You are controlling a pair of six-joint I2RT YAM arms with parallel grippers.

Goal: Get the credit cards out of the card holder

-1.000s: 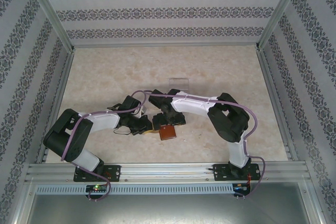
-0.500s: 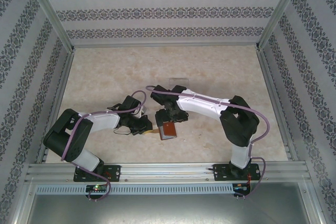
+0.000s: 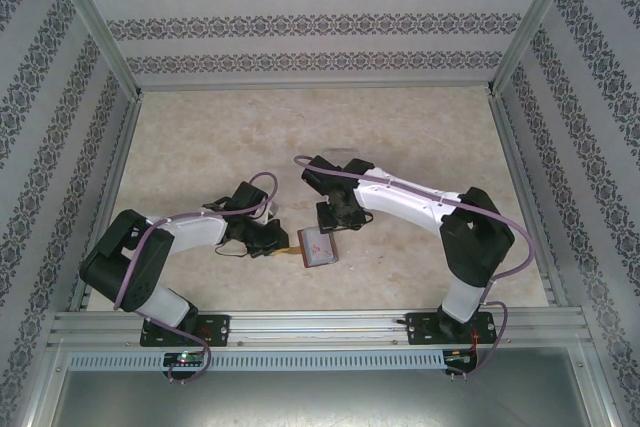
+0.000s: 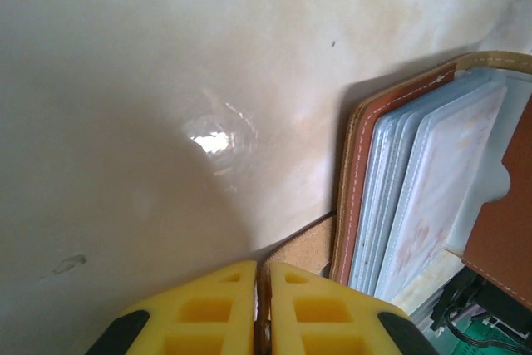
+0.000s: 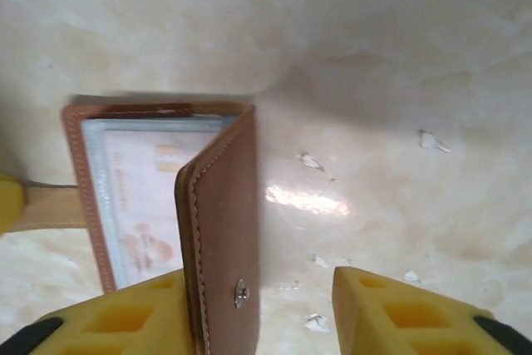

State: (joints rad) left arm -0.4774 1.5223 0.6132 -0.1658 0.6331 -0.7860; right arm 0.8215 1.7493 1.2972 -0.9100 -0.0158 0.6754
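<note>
Card holder [image 3: 318, 246], half open on the table [image 3: 200, 147] between your arms. Left gripper [image 4: 262, 278] pinches its strap tab [image 4: 303, 248]; right gripper [image 5: 262, 288] gapes beside the flap [image 5: 220, 222]. Cards [image 5: 137, 197] look thin and slick, so pinch an exposed edge.

The left gripper [image 4: 262, 270] had its yellow fingers [image 4: 208, 309] pressed almost together, a thin tan strap tab [image 4: 301, 248] running in between them. Just ahead and to the right of the fingertips lay the card holder [image 4: 359, 180], open, its stitched reddish-brown edge nearest the gripper and its grey-blue clear sleeves fanned beyond. A pale card [image 4: 445, 197] with faint print showed through the top sleeve. Ahead and to the left, the beige table [image 4: 125, 81] carried a bright glare spot.
</note>
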